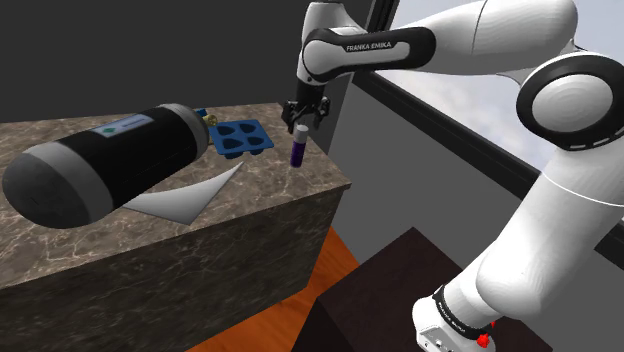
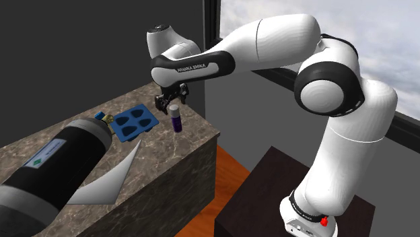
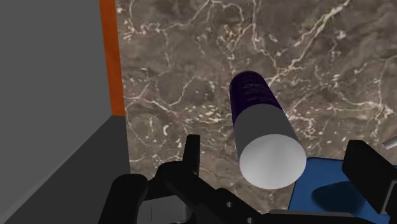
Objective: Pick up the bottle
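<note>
Wrist view: upright dark-purple bottle (image 3: 257,105) with pale grey cap sits between the open jaws of the gripper (image 3: 277,149), touching neither.

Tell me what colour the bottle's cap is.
Light grey cap on a dark purple bottle; the wrist view shows it best.

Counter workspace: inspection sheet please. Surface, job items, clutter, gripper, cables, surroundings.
Surface: brown marble counter.
Job's things: purple bottle, pale cap, upright near the counter's corner.
Clutter: large black cylinder lying on its side; blue tray; white sheet.
Gripper: gripper open, over the bottle's cap, fingers either side, not clasping it.
Cables: nothing seen.
Surroundings: window, orange floor, dark stand.
</note>
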